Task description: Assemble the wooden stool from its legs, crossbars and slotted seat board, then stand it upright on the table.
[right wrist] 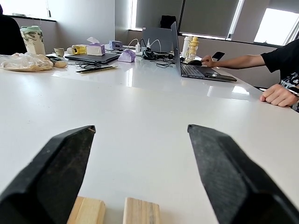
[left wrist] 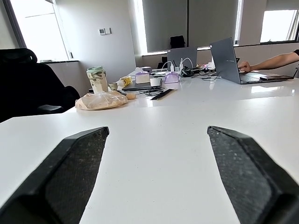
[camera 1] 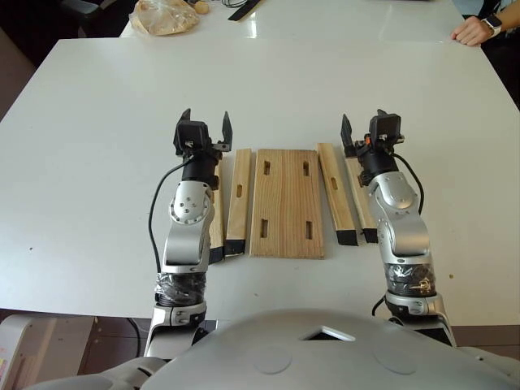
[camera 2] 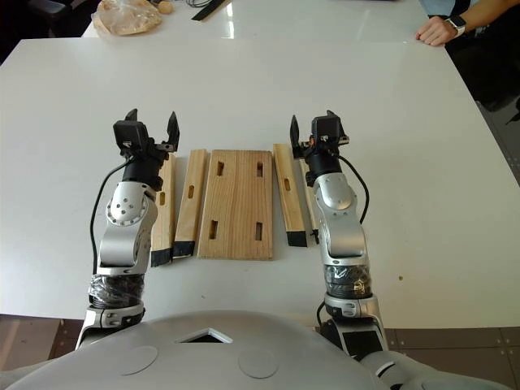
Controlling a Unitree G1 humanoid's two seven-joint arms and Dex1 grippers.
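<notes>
Entry one: the slotted seat board [camera 1: 285,202] lies flat mid-table [camera 1: 97,162]. One pair of slotted slats [camera 1: 239,199] lies parallel just beside it at 9 o'clock, and a second pair [camera 1: 336,193] at 3 o'clock. Entry two: I read my left gripper [camera 1: 205,118] as spread wide and holding nothing at the far end of the outermost 9 o'clock slat, with its forearm covering much of that slat. My right gripper [camera 1: 363,122] is equally spread and unloaded over the outermost 3 o'clock slat. Entry three, surroundings: a crumpled plastic bag [camera 1: 165,16] sits at 11 o'clock past the far edge, a person's hand [camera 1: 475,31] rests at 1 o'clock, and an open laptop [left wrist: 229,60] stands beyond.
</notes>
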